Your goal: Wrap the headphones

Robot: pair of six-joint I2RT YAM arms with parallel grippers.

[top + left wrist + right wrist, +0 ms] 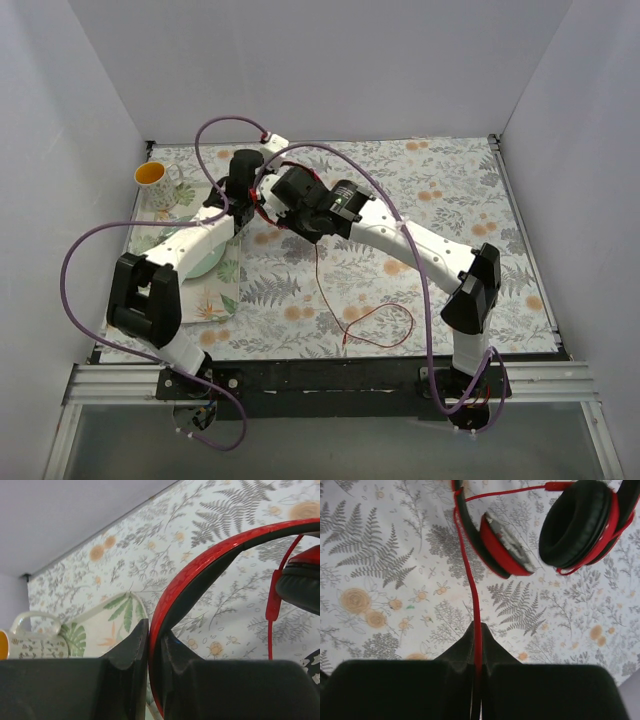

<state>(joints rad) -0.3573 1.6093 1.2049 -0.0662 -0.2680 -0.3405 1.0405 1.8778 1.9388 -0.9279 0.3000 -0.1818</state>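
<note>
While the headphones sit toward the far side of the counter, between the two arms, the wrap will likely turn on the thin red cable. It runs from the headphones toward the near side, straight through the right end effector, and its loose remainder loops on the counter near the right arm's base. The left end effector is clamped narrow on the red headband. The right one is pinched tight on the cable.

L to R: mug, headphones; cable trails twd near edge.
</note>
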